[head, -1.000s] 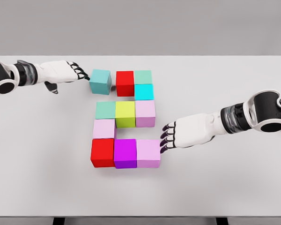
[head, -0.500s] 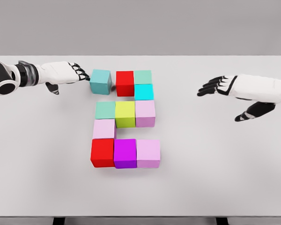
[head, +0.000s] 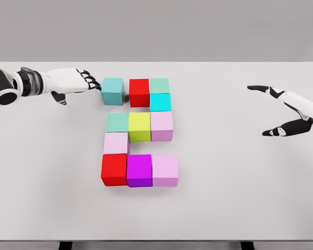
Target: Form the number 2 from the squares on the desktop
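Note:
Coloured cubes form a blocky figure on the white table (head: 240,198). The top row holds a teal cube (head: 112,90), a red cube (head: 139,92) and a green cube (head: 159,85), with a cyan cube (head: 160,102) below it. The middle row is green (head: 117,122), yellow-green (head: 140,126) and pink (head: 161,125). A pink cube (head: 116,143) links down to a red (head: 114,169), purple (head: 140,170) and pink cube (head: 165,170). My left hand (head: 88,80) has its fingertips against the teal cube's left side, holding nothing. My right hand (head: 281,109) hovers open at the far right.
The table's right edge lies near my right hand. A small gap separates the teal cube from the red cube beside it.
My right hand has pulled away from the bottom pink cube, up and to the far right. The left hand has nudged the teal cube slightly rightward.

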Controlling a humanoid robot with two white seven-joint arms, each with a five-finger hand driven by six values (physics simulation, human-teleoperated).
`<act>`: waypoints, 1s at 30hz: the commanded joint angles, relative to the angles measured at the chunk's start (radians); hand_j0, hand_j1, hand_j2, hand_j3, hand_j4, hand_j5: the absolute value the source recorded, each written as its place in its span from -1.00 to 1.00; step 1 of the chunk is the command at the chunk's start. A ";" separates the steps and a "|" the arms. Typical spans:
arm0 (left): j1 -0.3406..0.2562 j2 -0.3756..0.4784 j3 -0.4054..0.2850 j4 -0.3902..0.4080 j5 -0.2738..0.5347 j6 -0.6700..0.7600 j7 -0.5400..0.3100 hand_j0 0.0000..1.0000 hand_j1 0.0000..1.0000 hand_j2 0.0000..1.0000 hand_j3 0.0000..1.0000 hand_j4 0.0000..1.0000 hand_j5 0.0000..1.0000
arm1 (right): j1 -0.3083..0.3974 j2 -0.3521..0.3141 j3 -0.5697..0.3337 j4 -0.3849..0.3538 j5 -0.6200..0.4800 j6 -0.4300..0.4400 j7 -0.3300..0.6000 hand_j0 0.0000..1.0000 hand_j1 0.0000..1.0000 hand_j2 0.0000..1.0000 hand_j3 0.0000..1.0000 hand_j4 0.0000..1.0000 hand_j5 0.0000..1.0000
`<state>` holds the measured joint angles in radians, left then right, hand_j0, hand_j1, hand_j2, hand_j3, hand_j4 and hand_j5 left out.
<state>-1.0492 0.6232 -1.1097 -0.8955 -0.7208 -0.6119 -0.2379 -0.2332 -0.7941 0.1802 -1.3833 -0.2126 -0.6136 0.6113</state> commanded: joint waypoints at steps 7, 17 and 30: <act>-0.006 -0.003 0.007 0.043 -0.005 0.001 0.000 1.00 1.00 1.00 1.00 1.00 1.00 | 0.003 0.021 -0.004 0.006 0.001 0.003 0.000 1.00 1.00 1.00 1.00 1.00 1.00; 0.002 -0.033 0.004 0.041 -0.003 0.001 0.000 1.00 1.00 1.00 1.00 1.00 1.00 | 0.029 0.027 -0.008 0.010 0.001 0.003 0.000 1.00 1.00 1.00 1.00 1.00 1.00; 0.005 -0.040 0.005 0.038 0.000 0.001 0.000 1.00 1.00 1.00 1.00 1.00 1.00 | 0.034 0.029 -0.008 0.015 -0.001 0.003 0.000 1.00 1.00 1.00 1.00 1.00 1.00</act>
<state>-1.0446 0.5824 -1.1067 -0.8574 -0.7263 -0.6119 -0.2381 -0.1979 -0.7645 0.1720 -1.3683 -0.2036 -0.6134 0.6112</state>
